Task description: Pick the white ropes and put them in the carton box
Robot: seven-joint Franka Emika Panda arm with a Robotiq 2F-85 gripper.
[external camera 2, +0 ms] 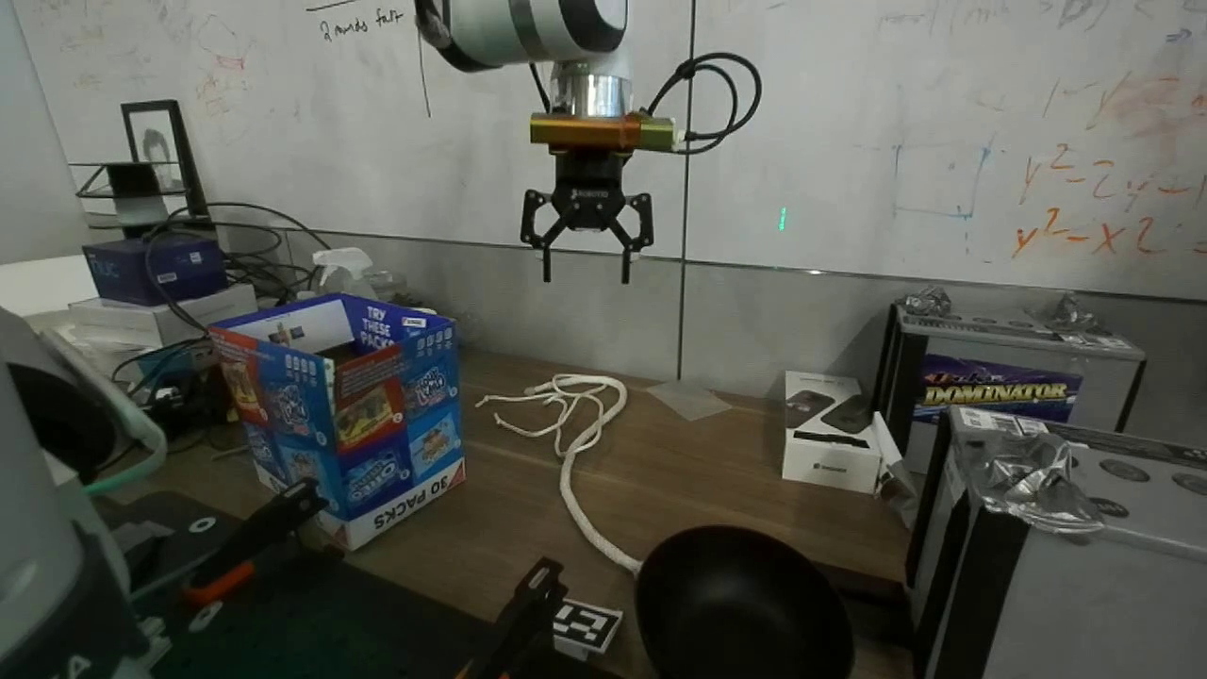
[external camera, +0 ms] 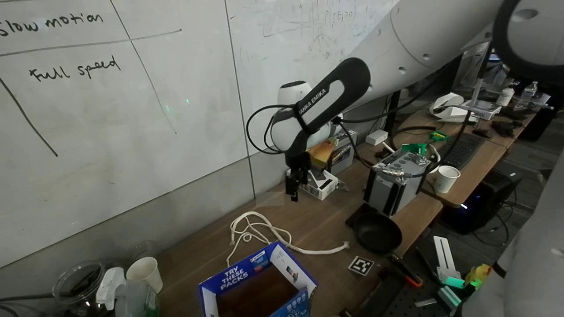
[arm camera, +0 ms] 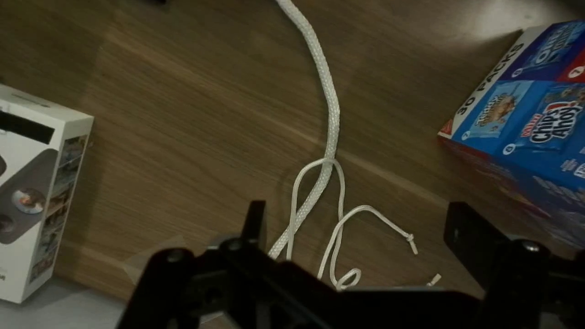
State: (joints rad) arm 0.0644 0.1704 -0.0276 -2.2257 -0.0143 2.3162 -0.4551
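Since the whiteboard (external camera: 189, 79) backs the table (external camera 2: 717, 471), the things are laid out in front of it, and the arm (external camera: 396, 48) reaches in over them. Two grey units (external camera 2: 1103, 585) stand well apart from the carton box (external camera 2: 382, 424), a spacing I read as room to reach down between. The carton box sits upright on the table, mouth upward, so something limp could simply be let fall into it. The white ropes (arm camera: 333, 114) are not in it: they lie loose on the table beside it, thin loops bunched toward the whiteboard and the thick length trailing out to end just beside the black pan (external camera: 377, 233). That stretched run looks easier to pinch, while the loops might slip or drag; whether thick and thin are joined I cannot tell. Across the ropes from the carton box is a white product box (external camera 2: 830, 462), probably put there to be out of the way. The jaws hang well above the table, pointing down, spread wide with nothing held; the wrist view shows rope in the gap between them, so they are likely parted to come down astride it. Near the pan is a marker (external camera: 361, 266), perhaps for the cameras. Smallest is a knot (arm camera: 410, 238) near the tip of a thin strand, presumably tied against fraying
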